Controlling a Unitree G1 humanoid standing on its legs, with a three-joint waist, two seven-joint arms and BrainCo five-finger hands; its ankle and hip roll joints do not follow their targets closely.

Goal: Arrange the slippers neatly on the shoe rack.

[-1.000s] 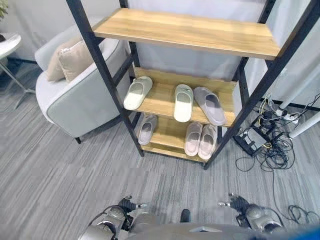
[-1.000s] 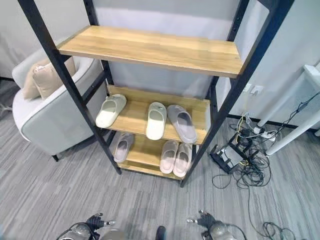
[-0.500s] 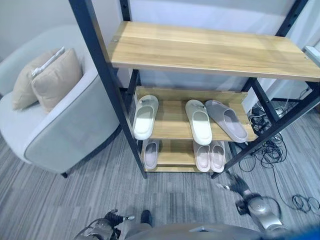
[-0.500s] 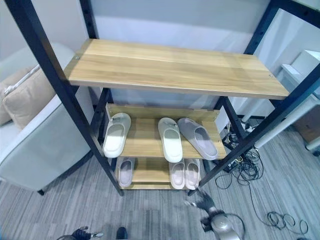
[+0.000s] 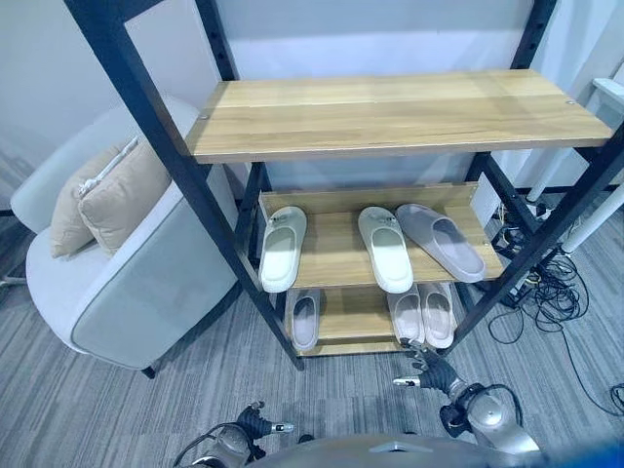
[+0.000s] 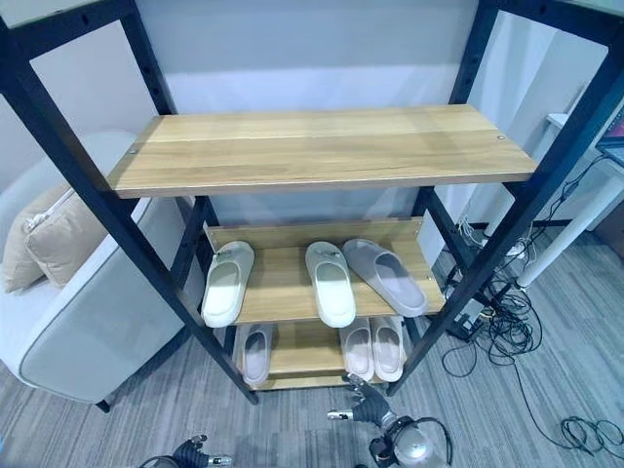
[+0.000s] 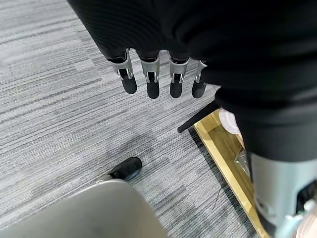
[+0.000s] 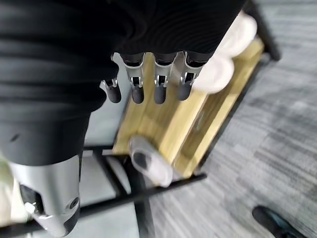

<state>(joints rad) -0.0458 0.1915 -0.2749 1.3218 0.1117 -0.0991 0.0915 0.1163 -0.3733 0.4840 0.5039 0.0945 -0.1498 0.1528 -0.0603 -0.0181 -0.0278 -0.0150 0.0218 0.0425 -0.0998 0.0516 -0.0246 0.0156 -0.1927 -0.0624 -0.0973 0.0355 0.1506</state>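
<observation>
Shoe rack (image 5: 390, 115), frame centre: middle shelf holds three slippers (image 5: 385, 248), bottom shelf three more (image 5: 421, 314); left hand (image 7: 158, 79) and right hand (image 8: 148, 84) open, empty

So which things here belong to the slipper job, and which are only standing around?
For the job:
- shoe rack
- cream slippers and grey slipper, middle shelf
- pale slippers, bottom shelf
- right hand, open, low before the rack

Standing around:
- armchair with cushions
- floor cables
</observation>
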